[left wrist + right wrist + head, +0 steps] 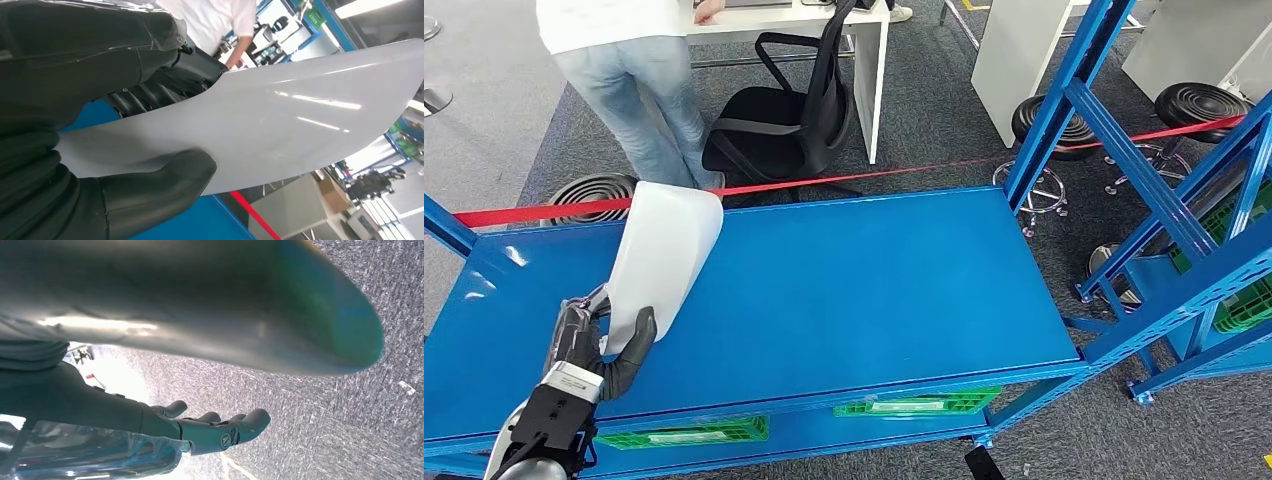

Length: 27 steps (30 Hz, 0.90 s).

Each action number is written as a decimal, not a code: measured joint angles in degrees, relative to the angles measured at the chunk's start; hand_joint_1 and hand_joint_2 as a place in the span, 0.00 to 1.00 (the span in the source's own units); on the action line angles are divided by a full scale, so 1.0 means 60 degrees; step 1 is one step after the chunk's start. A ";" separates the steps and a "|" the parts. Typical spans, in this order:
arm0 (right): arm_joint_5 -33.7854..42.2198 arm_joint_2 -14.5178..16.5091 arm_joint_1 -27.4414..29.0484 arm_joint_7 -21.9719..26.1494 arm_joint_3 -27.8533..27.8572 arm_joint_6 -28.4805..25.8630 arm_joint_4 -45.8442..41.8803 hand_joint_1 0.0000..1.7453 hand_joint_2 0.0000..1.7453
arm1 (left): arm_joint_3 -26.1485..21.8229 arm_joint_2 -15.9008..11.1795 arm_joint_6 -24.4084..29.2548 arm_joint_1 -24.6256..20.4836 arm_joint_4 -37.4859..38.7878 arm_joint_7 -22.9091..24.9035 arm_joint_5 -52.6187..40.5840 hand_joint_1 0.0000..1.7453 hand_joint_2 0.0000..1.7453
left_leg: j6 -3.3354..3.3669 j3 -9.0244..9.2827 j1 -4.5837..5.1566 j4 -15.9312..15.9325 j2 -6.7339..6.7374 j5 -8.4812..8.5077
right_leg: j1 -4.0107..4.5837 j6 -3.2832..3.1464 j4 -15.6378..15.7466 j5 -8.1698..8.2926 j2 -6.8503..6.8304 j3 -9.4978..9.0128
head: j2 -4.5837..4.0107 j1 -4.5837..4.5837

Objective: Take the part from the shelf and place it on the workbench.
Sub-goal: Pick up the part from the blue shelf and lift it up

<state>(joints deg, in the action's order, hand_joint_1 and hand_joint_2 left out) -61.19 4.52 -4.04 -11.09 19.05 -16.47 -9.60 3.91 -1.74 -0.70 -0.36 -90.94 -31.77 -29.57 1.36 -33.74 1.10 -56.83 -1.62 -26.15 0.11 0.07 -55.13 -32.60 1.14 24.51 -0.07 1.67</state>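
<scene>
The part [662, 258] is a curved white panel, standing upright over the left side of the blue workbench [874, 290]. My left hand [594, 350] grips its lower end, thumb on the near face and fingers behind it. In the left wrist view the white panel [280, 125] stretches away from the hand [75, 150], pinched between the thumb and the dark fingers. My right hand [210, 427] hangs over grey carpet with its fingers apart and nothing in it.
A red strap [874, 175] runs along the bench's far edge. Blue shelf uprights [1124, 170] stand at the right. Green crates [914, 405] sit under the bench. A person [624, 70] stands behind, near an office chair [794, 110] and a white desk.
</scene>
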 joint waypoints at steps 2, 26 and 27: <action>-0.0007 0.0002 -0.0002 0.0028 0.0008 0.0011 0.0000 0.00 0.00 | 0.0052 0.0002 -0.0095 0.0049 -0.0063 0.0005 0.0140 1.00 1.00 | 0.0000 0.0000 0.0000 0.0000 0.0000 0.0000 | 0.0000 0.0000 0.0000 0.0000 0.0000 0.0000 | 0.0000 0.0001; 0.0406 -0.0002 0.0223 0.0234 0.0455 -0.0025 0.0004 0.00 0.00 | 0.1106 0.0558 0.0352 0.0058 -0.0527 0.0073 0.0160 1.00 1.00 | 0.0001 0.0001 0.0000 -0.0001 -0.0001 0.0000 | -0.0003 0.0001 0.0002 0.0000 0.0000 0.0002 | 0.0000 0.0001; 0.0424 0.0001 0.0233 0.0249 0.0492 -0.0040 0.0004 0.00 0.00 | 0.1206 0.0580 0.0371 -0.0027 -0.0503 0.0099 0.0139 1.00 1.00 | 0.0001 0.0001 0.0000 -0.0001 0.0000 0.0000 | -0.0003 0.0001 0.0002 0.0000 0.0000 0.0002 | 0.0000 0.0001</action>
<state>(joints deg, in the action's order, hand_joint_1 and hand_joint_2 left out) -58.65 4.53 -2.64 -9.60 22.00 -16.72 -9.57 11.15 1.74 1.52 -0.52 -93.96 -31.17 -28.73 1.36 -33.73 1.10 -56.83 -1.63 -26.15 0.09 0.08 -55.11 -32.60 1.15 24.52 -0.07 1.68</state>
